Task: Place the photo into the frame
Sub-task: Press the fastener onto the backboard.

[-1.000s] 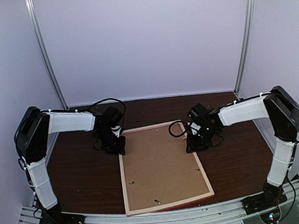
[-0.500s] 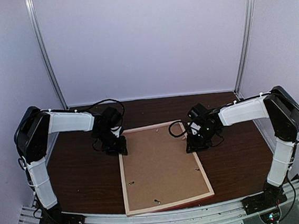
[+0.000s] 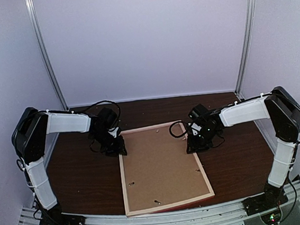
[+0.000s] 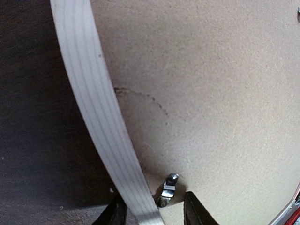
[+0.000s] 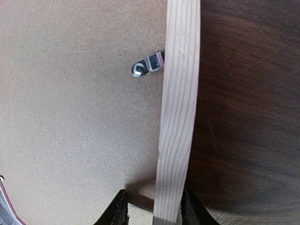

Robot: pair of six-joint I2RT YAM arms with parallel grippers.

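Note:
The frame (image 3: 123, 174) lies face down on the dark table, pale wood back up, with a brown backing board (image 3: 163, 164) filling it. The photo is out of view. My left gripper (image 3: 118, 148) is at the frame's far left corner. In the left wrist view it (image 4: 154, 216) stands open astride the pale bar (image 4: 93, 103), a metal turn clip (image 4: 167, 189) just inside the bar. My right gripper (image 3: 192, 149) is on the right bar. In the right wrist view it (image 5: 153, 212) is open astride that bar (image 5: 180, 93), with a gap on the board side.
A second metal clip (image 5: 146, 65) sticks out from the right bar over the board. More small clips (image 3: 156, 201) dot the board's edges. The frame's near edge reaches the rail (image 3: 165, 217) at the table's front. White walls close in the sides and back.
My left gripper's jaws have spread wider, and its wrist has shifted slightly left along the frame's far corner. The right arm and the frame have not moved.

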